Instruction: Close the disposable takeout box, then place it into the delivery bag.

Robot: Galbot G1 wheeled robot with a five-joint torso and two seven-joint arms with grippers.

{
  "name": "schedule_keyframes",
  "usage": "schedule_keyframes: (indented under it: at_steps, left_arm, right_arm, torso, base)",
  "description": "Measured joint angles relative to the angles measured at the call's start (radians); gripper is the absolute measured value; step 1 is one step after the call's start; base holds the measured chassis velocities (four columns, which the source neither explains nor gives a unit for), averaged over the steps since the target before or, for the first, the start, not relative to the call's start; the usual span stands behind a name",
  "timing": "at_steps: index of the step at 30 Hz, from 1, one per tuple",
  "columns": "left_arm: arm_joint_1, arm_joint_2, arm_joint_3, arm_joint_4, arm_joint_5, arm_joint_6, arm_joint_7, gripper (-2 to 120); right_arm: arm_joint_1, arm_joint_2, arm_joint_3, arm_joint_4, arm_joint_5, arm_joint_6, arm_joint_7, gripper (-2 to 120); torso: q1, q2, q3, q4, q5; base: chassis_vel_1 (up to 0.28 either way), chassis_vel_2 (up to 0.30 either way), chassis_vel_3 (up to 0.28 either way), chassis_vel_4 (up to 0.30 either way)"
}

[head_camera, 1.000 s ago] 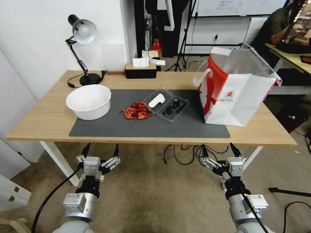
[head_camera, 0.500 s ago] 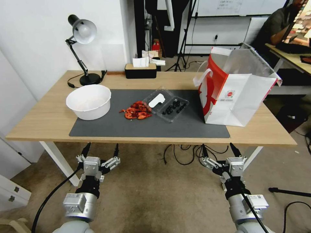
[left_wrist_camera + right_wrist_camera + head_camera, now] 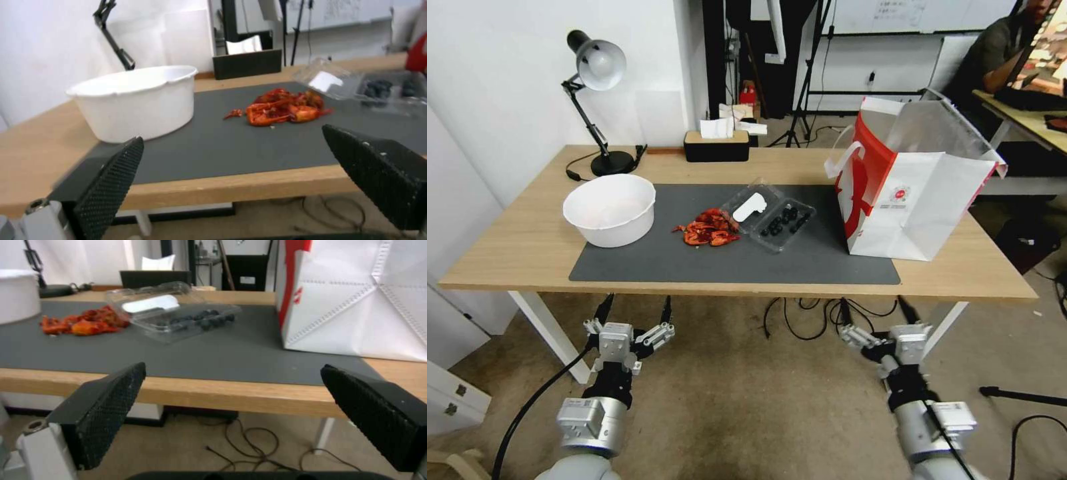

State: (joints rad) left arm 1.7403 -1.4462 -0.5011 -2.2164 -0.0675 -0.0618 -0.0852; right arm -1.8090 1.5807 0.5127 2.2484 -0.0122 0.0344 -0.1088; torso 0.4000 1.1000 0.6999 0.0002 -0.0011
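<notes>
Below table edge, both grippers (image 3: 634, 312) (image 3: 872, 309) spread wide; takeout box (image 3: 768, 214) lid unclosed.

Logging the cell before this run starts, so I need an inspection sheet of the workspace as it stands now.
Surface: wooden table with a grey mat.
Job's things: takeout box lies open on the mat; delivery bag stands open beside it.
Clutter: white bowl, red crayfish scraps, desk lamp, tissue box.
Grippers: left gripper and right gripper open, below the table's front edge.
Cables: loose cables on the floor under the table.
Surroundings: tripods behind the table.
</notes>
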Motion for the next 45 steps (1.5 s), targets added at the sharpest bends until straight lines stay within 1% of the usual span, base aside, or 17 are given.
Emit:
schedule_keyframes:
  at_steps: [1, 2, 3, 5, 10, 13, 14, 16, 22, 25, 30, 33, 38, 39, 41, 42, 45]
  left_arm:
    - [-0.041, 0.039, 0.035, 0.059, -0.049, -0.043, -0.060, 100]
    - [-0.041, 0.039, 0.035, 0.059, -0.049, -0.043, -0.060, 100]
    - [-0.059, 0.055, 0.049, 0.083, -0.069, -0.062, -0.086, 100]
    - [-0.072, 0.066, 0.061, 0.102, -0.085, -0.077, -0.106, 100]
    - [-0.073, 0.067, 0.062, 0.103, -0.087, -0.079, -0.109, 100]
    - [-0.076, 0.074, 0.061, 0.127, -0.111, -0.148, -0.092, 100]
    - [-0.076, 0.074, 0.061, 0.127, -0.111, -0.148, -0.092, 100]
    - [-0.073, 0.080, 0.058, 0.142, -0.119, -0.183, -0.073, 100]
    - [-0.067, 0.103, 0.052, 0.145, -0.126, -0.186, -0.038, 100]
    - [-0.074, 0.133, 0.051, 0.145, -0.152, -0.185, -0.011, 100]
    - [-0.100, 0.174, 0.056, 0.146, -0.189, -0.169, -0.004, 100]
    - [-0.132, 0.215, 0.064, 0.142, -0.232, -0.131, 0.000, 100]
    - [-0.145, 0.225, 0.065, 0.146, -0.243, -0.126, 0.005, 100]
    - [-0.145, 0.226, 0.067, 0.146, -0.245, -0.125, 0.003, 100]
    - [-0.144, 0.226, 0.070, 0.147, -0.248, -0.125, -0.002, 100]
    - [-0.144, 0.226, 0.070, 0.147, -0.248, -0.125, -0.002, 100]
    - [-0.156, 0.236, 0.092, 0.156, -0.255, -0.124, -0.002, 100]
  right_arm:
    - [0.002, 0.006, -0.001, -0.004, 0.005, 0.004, -0.008, 100]
    - [0.002, 0.006, -0.001, -0.004, 0.005, 0.004, -0.008, 100]
    - [0.003, 0.007, 0.001, -0.005, 0.007, 0.009, -0.010, 100]
    - [0.005, 0.009, 0.005, -0.001, 0.007, 0.017, -0.010, 100]
    - [0.007, 0.010, 0.014, 0.014, 0.007, 0.028, -0.005, 100]
    - [0.011, 0.010, 0.023, 0.017, 0.007, 0.035, 0.005, 100]
    - [0.011, 0.010, 0.023, 0.017, 0.007, 0.035, 0.005, 100]
    - [0.013, 0.011, 0.023, 0.017, 0.007, 0.040, 0.018, 100]
    - [0.019, 0.011, 0.028, 0.005, 0.009, 0.044, 0.036, 100]
    - [0.021, 0.011, 0.028, -0.004, 0.014, 0.051, 0.049, 100]
    - [0.020, 0.012, 0.028, -0.008, 0.020, 0.052, 0.056, 100]
    - [0.021, 0.011, 0.029, -0.010, 0.033, 0.052, 0.058, 100]
    - [0.027, 0.011, 0.029, -0.013, 0.044, 0.052, 0.063, 100]
    - [0.029, 0.007, 0.027, -0.013, 0.059, 0.052, 0.063, 100]
    - [0.044, -0.020, 0.008, -0.013, 0.147, 0.052, 0.072, 100]
    - [0.044, -0.020, 0.008, -0.013, 0.147, 0.052, 0.072, 100]
    - [0.075, -0.087, 0.010, -0.004, 0.277, 0.043, 0.083, 100]
  torso:
    - [0.000, 0.000, 0.000, -0.0010, 0.0003]
    - [0.000, 0.000, 0.000, -0.0010, 0.0003]
    - [0.000, 0.000, 0.000, -0.0010, 0.0003]
    - [0.001, 0.000, 0.000, -0.0001, 0.0013]
    - [0.000, 0.000, 0.000, -0.0002, 0.0011]
    - [0.000, 0.000, 0.000, -0.0002, 0.0010]
    - [0.000, 0.000, 0.000, -0.0002, 0.0010]
    - [0.000, 0.000, 0.000, -0.0002, 0.0010]
    - [0.000, 0.000, 0.000, -0.0002, 0.0011]
    - [0.000, 0.000, 0.000, -0.0001, 0.0010]
    - [0.000, 0.000, 0.000, -0.0002, 0.0008]
    - [0.000, 0.000, 0.000, -0.0004, 0.0011]
    - [0.000, 0.000, 0.000, -0.0002, 0.0010]
    - [0.000, 0.000, 0.000, -0.0003, 0.0011]
    - [0.000, 0.000, 0.000, -0.0003, 0.0013]
    - [0.000, 0.000, 0.000, -0.0003, 0.0013]
    - [0.000, 0.000, 0.000, 0.0006, 0.0016]
  base:
    - [0.000, 0.000, 0.000, 0.000]
    - [0.000, 0.000, 0.000, 0.000]
    - [0.000, 0.000, 0.000, 0.000]
    - [0.000, 0.000, 0.000, 0.000]
    - [0.000, 0.000, 0.000, 0.000]
    - [0.000, 0.000, 0.000, 0.000]
    - [0.000, 0.000, 0.000, 0.000]
    - [0.000, 0.000, 0.000, 0.000]
    - [0.000, 0.000, 0.000, 0.000]
    - [0.000, 0.000, 0.000, 0.000]
    - [0.000, 0.000, 0.000, 0.000]
    - [0.000, 0.000, 0.000, 0.000]
    - [0.000, 0.000, 0.000, 0.000]
    - [0.000, 0.000, 0.000, 0.000]
    - [0.000, 0.000, 0.000, 0.000]
    - [0.000, 0.000, 0.000, 0.000]
    - [0.000, 0.000, 0.000, 0.000]
